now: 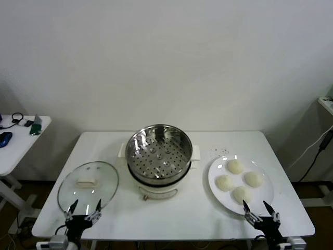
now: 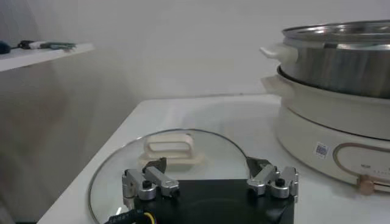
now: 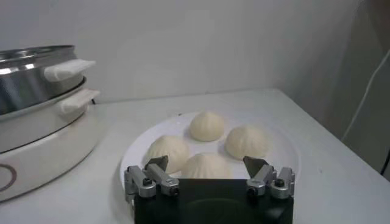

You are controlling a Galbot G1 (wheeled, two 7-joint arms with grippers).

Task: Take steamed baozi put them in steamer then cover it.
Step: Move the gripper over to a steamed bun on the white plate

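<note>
Starting at the left of the desk (image 1: 171,219), we see the cover (image 1: 88,186) lying flat with our left gripper (image 1: 83,207) spread wide at its near rim, holding nothing. At the centre stands the steamer (image 1: 159,153), uncovered, and on the right four baozi (image 1: 238,180) sit on a plate (image 1: 216,187), where our right gripper (image 1: 259,211) hangs released at its near edge.

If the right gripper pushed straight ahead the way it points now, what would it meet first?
Probably the nearest baozi on the white plate, straight ahead of the open right gripper; height above the plate is unclear.
</note>
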